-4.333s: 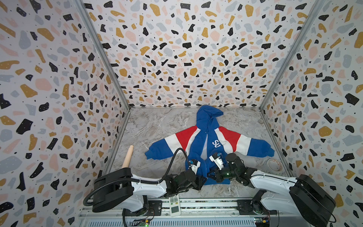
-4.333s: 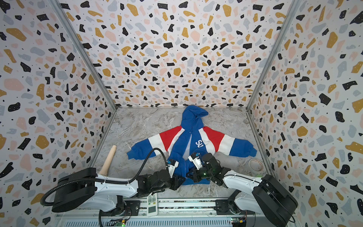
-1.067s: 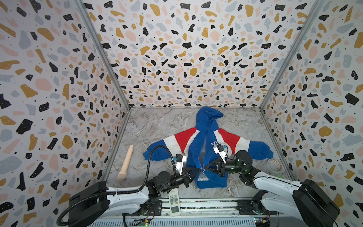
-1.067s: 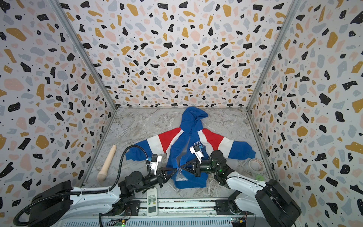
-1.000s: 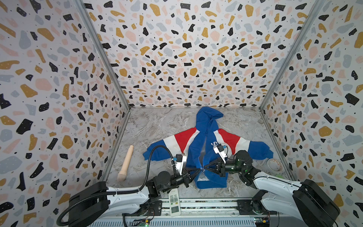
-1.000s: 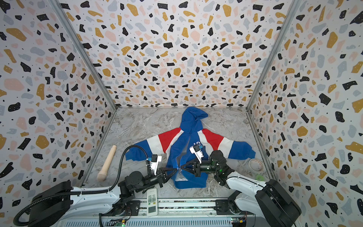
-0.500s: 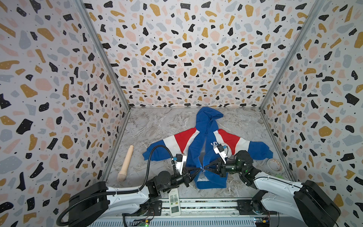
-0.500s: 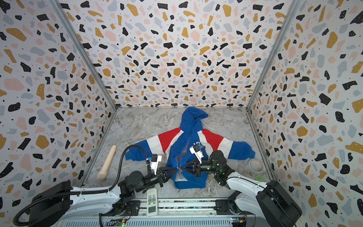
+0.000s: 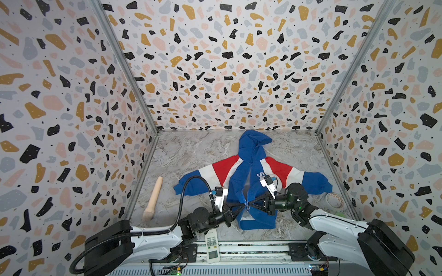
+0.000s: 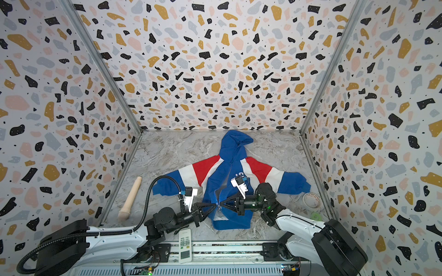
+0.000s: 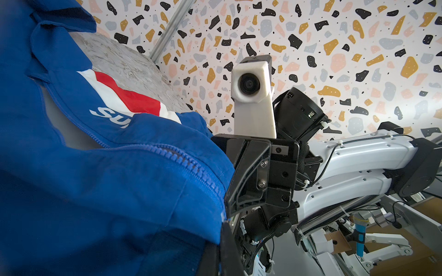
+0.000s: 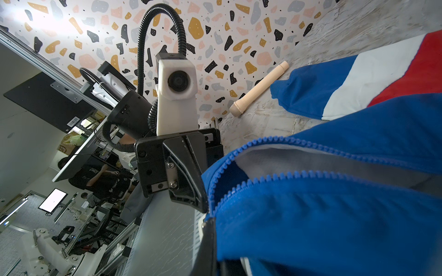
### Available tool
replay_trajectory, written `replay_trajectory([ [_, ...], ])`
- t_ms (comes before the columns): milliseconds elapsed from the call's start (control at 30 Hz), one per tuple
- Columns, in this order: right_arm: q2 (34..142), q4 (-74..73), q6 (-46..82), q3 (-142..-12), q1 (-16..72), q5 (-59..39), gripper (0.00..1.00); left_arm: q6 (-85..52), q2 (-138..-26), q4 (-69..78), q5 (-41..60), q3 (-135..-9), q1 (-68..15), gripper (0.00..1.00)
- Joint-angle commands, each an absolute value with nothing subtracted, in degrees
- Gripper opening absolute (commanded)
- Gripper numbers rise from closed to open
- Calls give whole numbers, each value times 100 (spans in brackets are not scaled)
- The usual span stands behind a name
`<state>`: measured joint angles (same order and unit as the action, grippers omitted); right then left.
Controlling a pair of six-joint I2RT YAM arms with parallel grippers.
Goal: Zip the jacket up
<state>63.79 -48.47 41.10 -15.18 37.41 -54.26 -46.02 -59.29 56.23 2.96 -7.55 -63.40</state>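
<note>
Lower centre of both top views: the jacket, hood up-frame. Clamped on its facing zip edges, tip to tip: left gripper, right gripper. Leaves the open zip running up-frame, equally near both.

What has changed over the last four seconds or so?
Both arms rose. The left gripper and right gripper, earlier side by side over the hem of the jacket, now face each other, each shut on the jacket at the foot of its zipper. Nothing has moved in the last second. The zipper above them is open as before. The wooden roller, remote and tape roll are unmoved.
</note>
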Motion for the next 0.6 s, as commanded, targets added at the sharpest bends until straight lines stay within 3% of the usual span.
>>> replay_trajectory([
  [0, 6314, -5030, 4096, -1705, 3762, -5460, 0, -4491, -5924, 5860, 339, -870, -6324, 0],
  [567, 6294, -5045, 4122, -1654, 3721, -5398, 0, -4509, -5958, 5916, 303, -789, -6320, 0],
])
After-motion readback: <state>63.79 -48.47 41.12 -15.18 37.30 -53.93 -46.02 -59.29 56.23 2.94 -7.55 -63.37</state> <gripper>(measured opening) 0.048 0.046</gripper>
